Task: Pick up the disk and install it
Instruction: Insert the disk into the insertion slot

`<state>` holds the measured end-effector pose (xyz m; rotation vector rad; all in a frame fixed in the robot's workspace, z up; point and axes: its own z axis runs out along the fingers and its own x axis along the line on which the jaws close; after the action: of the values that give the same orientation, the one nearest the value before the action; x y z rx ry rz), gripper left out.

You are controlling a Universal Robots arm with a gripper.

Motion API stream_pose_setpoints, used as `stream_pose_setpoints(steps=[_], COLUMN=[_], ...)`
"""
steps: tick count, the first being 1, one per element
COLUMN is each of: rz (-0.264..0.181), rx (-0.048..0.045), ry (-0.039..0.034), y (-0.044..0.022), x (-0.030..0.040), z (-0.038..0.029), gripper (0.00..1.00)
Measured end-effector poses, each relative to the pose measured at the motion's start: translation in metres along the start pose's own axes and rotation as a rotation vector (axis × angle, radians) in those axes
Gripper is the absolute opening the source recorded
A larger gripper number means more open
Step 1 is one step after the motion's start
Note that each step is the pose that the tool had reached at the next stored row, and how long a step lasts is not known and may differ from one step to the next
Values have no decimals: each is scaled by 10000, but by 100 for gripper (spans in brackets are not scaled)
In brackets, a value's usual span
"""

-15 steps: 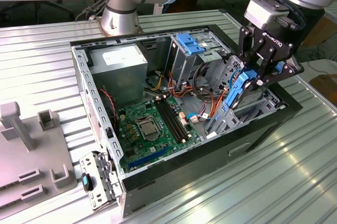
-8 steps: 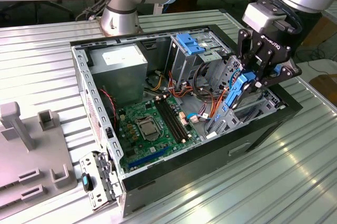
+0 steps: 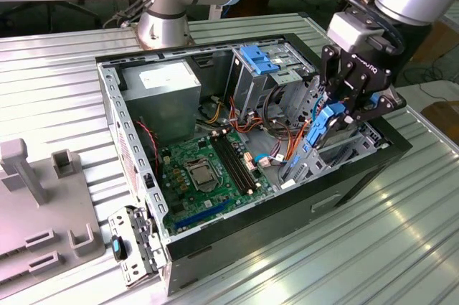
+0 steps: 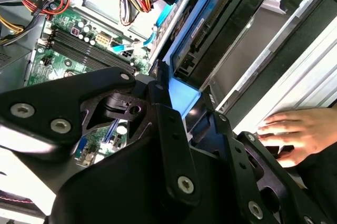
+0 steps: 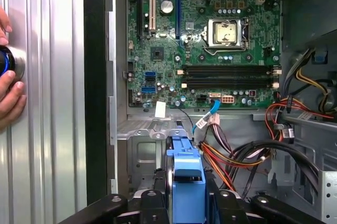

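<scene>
Holding the disk (image 3: 320,127)
My jaws pinch it, tilted, at the case's (image 3: 287,219) 3 o'clock side in the exterior view.

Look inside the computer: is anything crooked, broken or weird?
Nothing looks broken. Two odd things: the disk hangs steeply tilted in the shut gripper inside the open case, not seated flat, and a person's hand rests on the metal table close beside the case.
</scene>
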<state>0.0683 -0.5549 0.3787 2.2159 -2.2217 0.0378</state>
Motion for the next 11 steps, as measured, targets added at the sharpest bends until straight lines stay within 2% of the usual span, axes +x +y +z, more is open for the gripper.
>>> stream_pose_setpoints(steps=[11], rz=[0], rx=[0], ry=[-1], y=[1], x=[-2], z=[112], gripper=[37])
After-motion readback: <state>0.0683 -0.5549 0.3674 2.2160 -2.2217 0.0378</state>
